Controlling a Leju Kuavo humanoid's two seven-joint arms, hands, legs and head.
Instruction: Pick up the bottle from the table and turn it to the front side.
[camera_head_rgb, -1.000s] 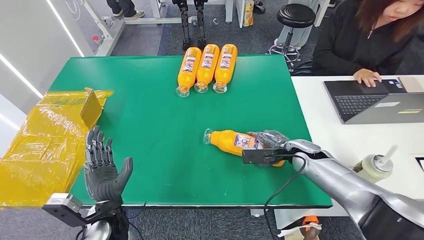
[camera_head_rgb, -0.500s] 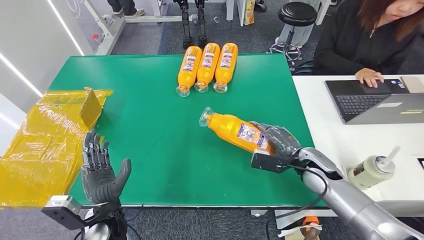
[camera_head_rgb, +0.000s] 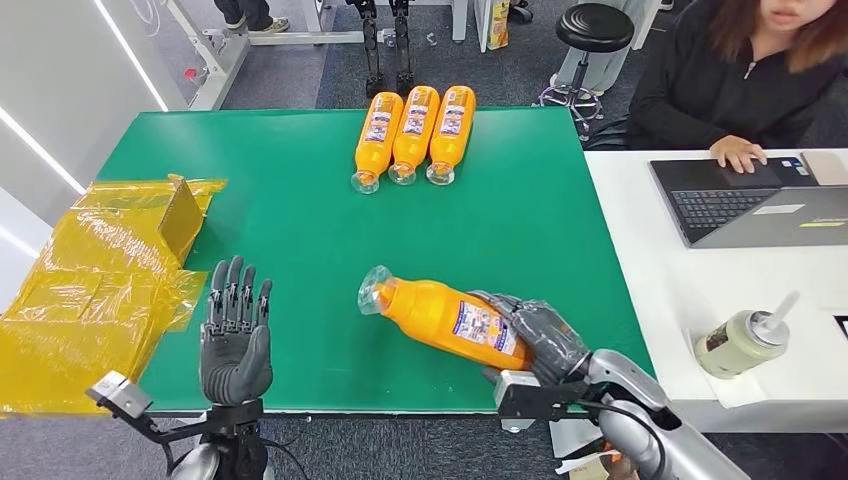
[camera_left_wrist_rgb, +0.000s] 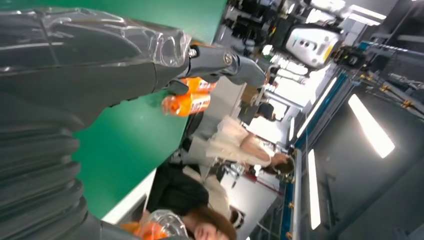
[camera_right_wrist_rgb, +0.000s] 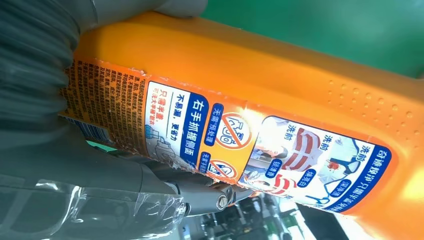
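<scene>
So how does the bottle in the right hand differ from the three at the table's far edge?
The held bottle is gripped at its base by the right hand, alone and slanted; the three bottles lie free, side by side and touching. Its cap points toward the left hand's side; theirs point toward the robot. All are orange with clear caps.

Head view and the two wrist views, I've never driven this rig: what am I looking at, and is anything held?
The wide picture is the robot's own downward look at a green table. The right robot hand grips an orange bottle, cap pointing left; its wrist camera shows the label close up. The left robot hand is open, holding nothing; its turned wrist camera looks across the table at the bottle. Three more bottles lie at the far edge, a yellow wrapped box at the left.
</scene>
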